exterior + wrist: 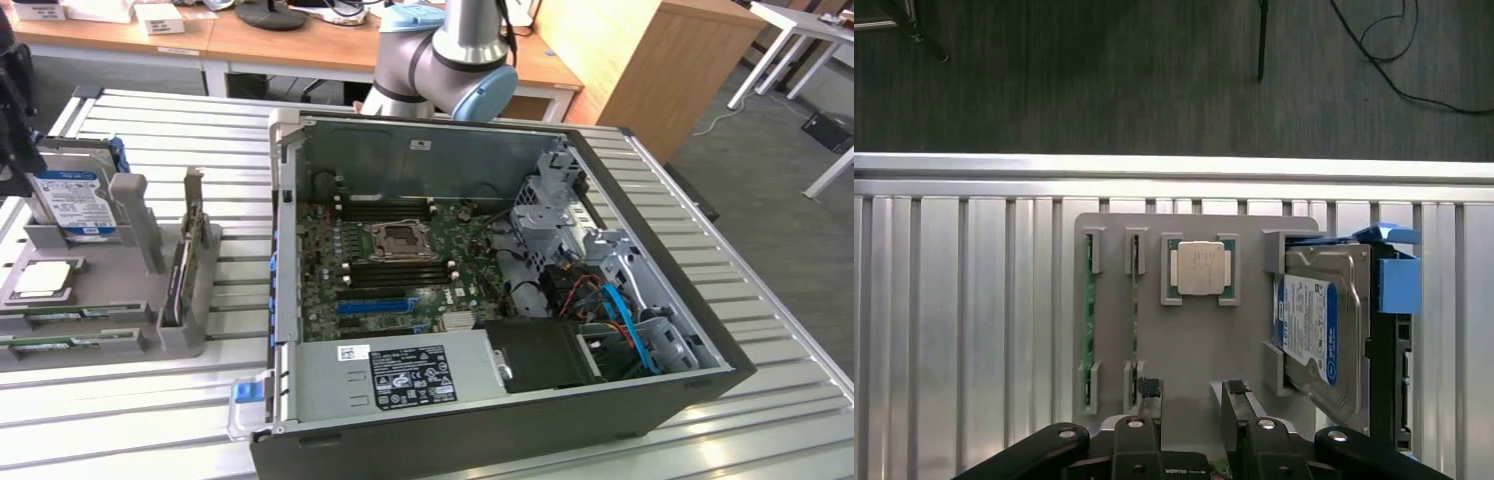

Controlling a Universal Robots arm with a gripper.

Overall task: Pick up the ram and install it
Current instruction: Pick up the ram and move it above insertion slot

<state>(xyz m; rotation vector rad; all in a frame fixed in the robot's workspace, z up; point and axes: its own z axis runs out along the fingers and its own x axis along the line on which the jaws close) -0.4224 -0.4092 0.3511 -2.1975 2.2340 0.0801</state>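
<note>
The exterior view takes in the open case (507, 290) with its motherboard (387, 270), the arm (447, 60) behind it, and the gray tray (120, 330) on the exterior view's left. The wrist view looks straight down on that tray, where the ram (1090, 320) stands on edge in a slot, a second stick (1134, 315) beside it, then the CPU (1199, 268) and hard drive (1319, 330). The ram's long axis runs along the table's slats, one end toward the gripper (1192, 392). The gripper's jaws are spread apart and hold nothing.

Wooden desks (307, 45) and a cabinet (641, 60) stand on grey carpet (761, 160).
</note>
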